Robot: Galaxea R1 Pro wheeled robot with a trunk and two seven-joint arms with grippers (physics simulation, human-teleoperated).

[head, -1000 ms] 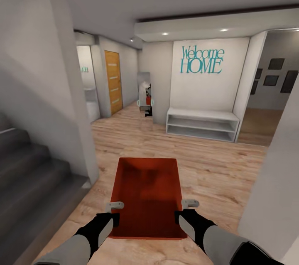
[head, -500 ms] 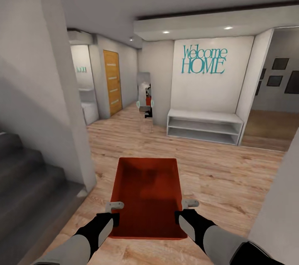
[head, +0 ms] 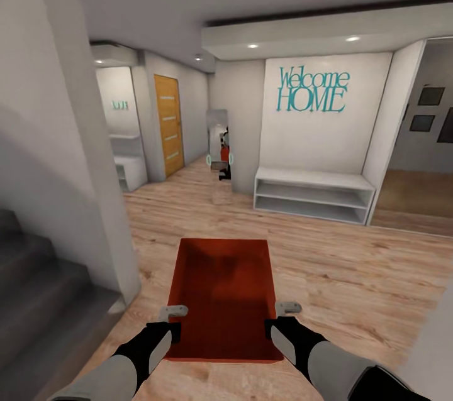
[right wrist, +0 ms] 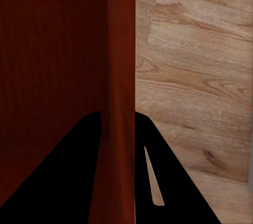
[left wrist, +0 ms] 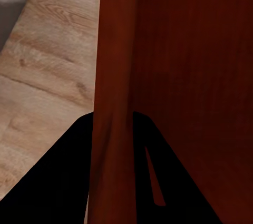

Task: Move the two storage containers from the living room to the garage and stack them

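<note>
Hallway ahead; I carry an orange-red storage container [head: 223, 297], left gripper [head: 168, 319] and right gripper [head: 281, 318] each clamped on a side wall.

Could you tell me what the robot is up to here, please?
The robot is carrying one orange-red storage container through a hallway with light wood flooring. The left claw is clamped on one long wall, the right claw on the other. A "Welcome HOME" wall, a white bench shelf and a wooden door lie ahead.
</note>
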